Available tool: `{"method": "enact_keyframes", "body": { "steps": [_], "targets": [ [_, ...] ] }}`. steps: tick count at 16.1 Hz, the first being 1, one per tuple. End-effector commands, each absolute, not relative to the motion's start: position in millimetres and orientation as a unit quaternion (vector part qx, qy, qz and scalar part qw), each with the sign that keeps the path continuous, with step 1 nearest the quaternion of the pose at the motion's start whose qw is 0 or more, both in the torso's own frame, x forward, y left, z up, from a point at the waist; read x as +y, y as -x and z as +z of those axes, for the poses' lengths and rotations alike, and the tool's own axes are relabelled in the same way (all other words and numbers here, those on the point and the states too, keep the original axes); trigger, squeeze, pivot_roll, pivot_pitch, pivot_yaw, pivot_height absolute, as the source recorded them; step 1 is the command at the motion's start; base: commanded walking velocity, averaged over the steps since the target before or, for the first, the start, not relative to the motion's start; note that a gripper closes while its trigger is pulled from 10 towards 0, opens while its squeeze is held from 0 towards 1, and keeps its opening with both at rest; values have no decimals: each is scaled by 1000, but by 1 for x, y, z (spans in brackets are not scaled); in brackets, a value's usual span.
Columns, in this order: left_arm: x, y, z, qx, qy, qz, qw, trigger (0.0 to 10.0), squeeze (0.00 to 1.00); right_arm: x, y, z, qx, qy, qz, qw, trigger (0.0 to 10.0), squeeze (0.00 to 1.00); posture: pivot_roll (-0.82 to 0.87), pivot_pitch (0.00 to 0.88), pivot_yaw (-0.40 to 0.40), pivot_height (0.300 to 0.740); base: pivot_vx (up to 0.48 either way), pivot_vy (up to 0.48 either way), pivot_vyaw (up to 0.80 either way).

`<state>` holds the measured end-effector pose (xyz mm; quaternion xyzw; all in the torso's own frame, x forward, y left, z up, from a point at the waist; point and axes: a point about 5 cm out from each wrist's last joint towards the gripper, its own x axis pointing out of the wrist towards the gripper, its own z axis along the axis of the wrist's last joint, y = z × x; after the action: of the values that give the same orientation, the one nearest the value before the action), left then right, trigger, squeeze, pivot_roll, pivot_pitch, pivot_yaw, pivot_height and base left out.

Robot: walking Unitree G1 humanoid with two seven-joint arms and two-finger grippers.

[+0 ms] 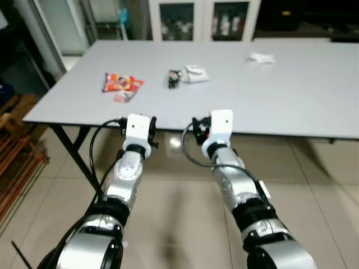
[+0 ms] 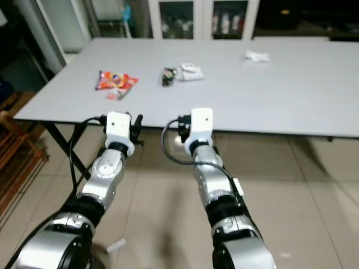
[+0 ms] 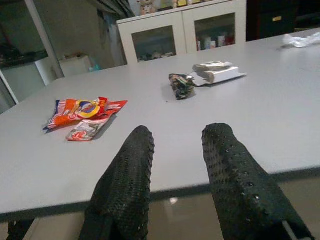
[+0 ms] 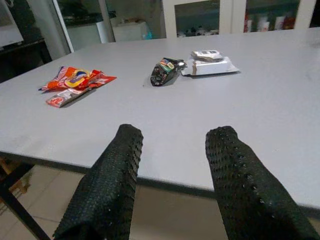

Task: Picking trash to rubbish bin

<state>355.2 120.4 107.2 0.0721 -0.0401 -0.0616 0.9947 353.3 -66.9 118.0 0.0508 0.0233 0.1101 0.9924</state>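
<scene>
Orange wrapper on table, well beyond left gripper, fingers apart

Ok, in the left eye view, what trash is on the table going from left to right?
orange snack wrapper → dark crumpled wrapper → white packet → crumpled white paper

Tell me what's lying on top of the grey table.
On the grey table lie an orange snack wrapper with a smaller wrapper touching it, a dark crumpled wrapper, a white packet and crumpled white paper. Anything beneath them is hidden.
</scene>
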Motion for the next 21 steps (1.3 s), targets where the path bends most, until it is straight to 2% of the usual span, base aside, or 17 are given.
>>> {"method": "enact_keyframes", "body": {
  "steps": [1,11,15,21],
  "targets": [
    [114,-356,111,-47,-69,-70,994,10000,0,-70,-355,123,14,-56,105,993,10000,0,52,0,57,740,480,0,800],
    [114,-357,112,-47,-70,-68,994,10000,0,-72,-357,123,21,-72,99,992,10000,0,53,0,54,740,480,0,0],
    [114,-357,112,-47,-70,-69,994,10000,0,-71,-357,124,18,-74,103,992,10000,0,55,0,52,740,480,0,-706],
    [114,-358,112,-46,-71,-73,994,10000,0,-72,-357,125,17,-76,101,992,10000,0,55,0,52,740,480,0,0]
  ]
}}
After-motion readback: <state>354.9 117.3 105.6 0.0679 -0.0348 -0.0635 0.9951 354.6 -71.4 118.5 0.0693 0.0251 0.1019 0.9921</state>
